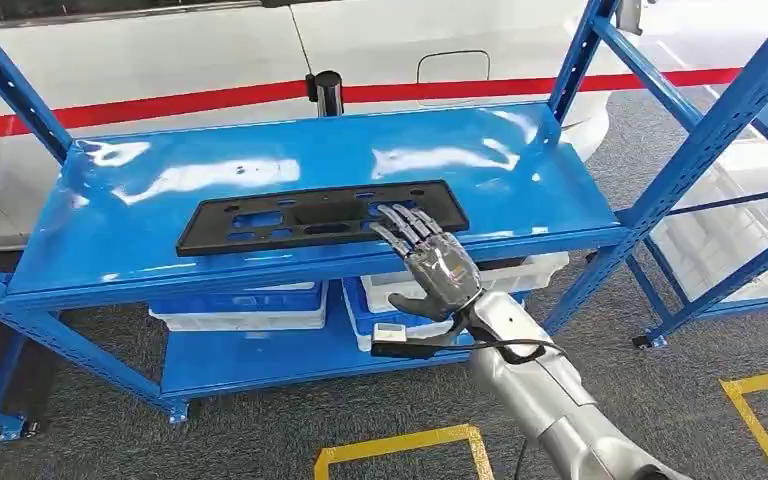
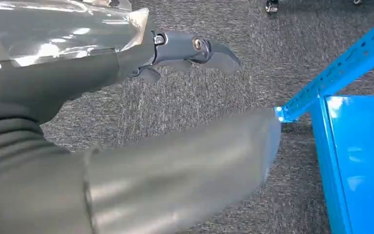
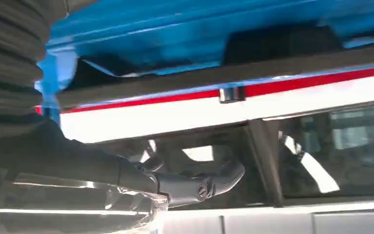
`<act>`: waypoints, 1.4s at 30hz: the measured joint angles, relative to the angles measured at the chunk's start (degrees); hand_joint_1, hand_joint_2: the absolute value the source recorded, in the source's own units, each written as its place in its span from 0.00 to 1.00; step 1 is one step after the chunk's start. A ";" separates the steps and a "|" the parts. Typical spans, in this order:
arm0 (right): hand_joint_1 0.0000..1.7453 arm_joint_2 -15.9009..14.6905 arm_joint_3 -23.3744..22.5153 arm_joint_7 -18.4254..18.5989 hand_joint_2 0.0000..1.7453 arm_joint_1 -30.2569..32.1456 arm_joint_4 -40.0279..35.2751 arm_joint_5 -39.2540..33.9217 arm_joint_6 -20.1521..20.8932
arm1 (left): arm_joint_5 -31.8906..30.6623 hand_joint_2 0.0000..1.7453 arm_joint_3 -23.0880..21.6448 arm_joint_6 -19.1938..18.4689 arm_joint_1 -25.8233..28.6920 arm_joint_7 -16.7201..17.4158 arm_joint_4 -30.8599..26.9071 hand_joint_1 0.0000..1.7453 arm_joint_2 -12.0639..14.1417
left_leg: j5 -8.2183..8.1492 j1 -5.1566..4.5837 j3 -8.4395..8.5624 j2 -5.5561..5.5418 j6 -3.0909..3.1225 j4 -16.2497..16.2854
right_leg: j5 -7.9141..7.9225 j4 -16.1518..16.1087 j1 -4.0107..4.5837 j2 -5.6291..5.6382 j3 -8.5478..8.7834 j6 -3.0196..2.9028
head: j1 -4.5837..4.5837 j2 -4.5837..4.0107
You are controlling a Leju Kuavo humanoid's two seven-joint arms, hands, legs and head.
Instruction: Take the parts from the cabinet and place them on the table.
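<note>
A long flat black part with several cut-outs lies on the top blue shelf of the cabinet. My right hand reaches over the shelf's front edge. Its fingers are stretched out and lie on or just above the part's right end, while the thumb sticks out to the side below the edge, gripping nothing. In the right wrist view, the right hand points toward the shelf and the dark part. My left hand hangs over grey carpet with nothing in it, its fingers apart.
White bins sit on the lower shelf, with another on the right. A second blue rack stands at the right. Behind the cabinet is a white panel with a red stripe and a black post. Yellow tape marks the floor.
</note>
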 joint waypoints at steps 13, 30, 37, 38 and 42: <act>0.00 6.76 3.74 1.09 1.00 -8.68 2.71 -0.63 5.38 | 0.07 1.00 1.09 2.62 -0.44 -2.71 0.00 0.00 -0.55 | -0.46 -0.06 -0.13 0.16 -0.83 0.33 | 4.39 -11.83 0.56 0.17 5.83 -1.13 | -0.20 0.00; 0.00 11.92 6.49 3.85 1.00 -14.65 9.58 2.34 3.91 | 0.68 1.00 2.34 3.67 -0.44 -3.83 -0.61 0.00 -0.85 | -0.44 -0.16 -0.17 0.07 -1.18 0.33 | 4.36 -11.83 0.42 0.11 5.84 -1.19 | -0.15 0.00; 0.00 13.95 6.91 6.45 1.00 -15.39 17.38 2.49 1.86 | 0.70 1.00 2.47 4.11 -0.37 -3.83 -1.97 0.00 -0.98 | -0.44 -0.21 -0.17 0.06 -1.18 0.33 | 4.36 -11.86 0.38 0.10 5.86 -1.19 | -0.15 0.00; 0.00 14.17 6.89 7.26 1.00 -15.48 18.39 2.51 1.66 | 0.70 1.00 2.47 4.09 -0.36 -3.83 -2.27 0.00 -1.03 | -0.44 -0.21 -0.17 0.05 -1.18 0.33 | 4.36 -11.86 0.38 0.11 5.86 -1.19 | -0.15 0.00; 0.00 14.47 6.62 10.30 1.00 -16.20 22.52 2.93 1.44 | 0.81 1.00 2.45 4.26 -0.32 -3.83 -3.30 0.00 -1.25 | -0.44 -0.22 -0.17 0.06 -1.18 0.33 | 4.36 -11.86 0.35 0.10 5.86 -1.19 | -0.15 0.00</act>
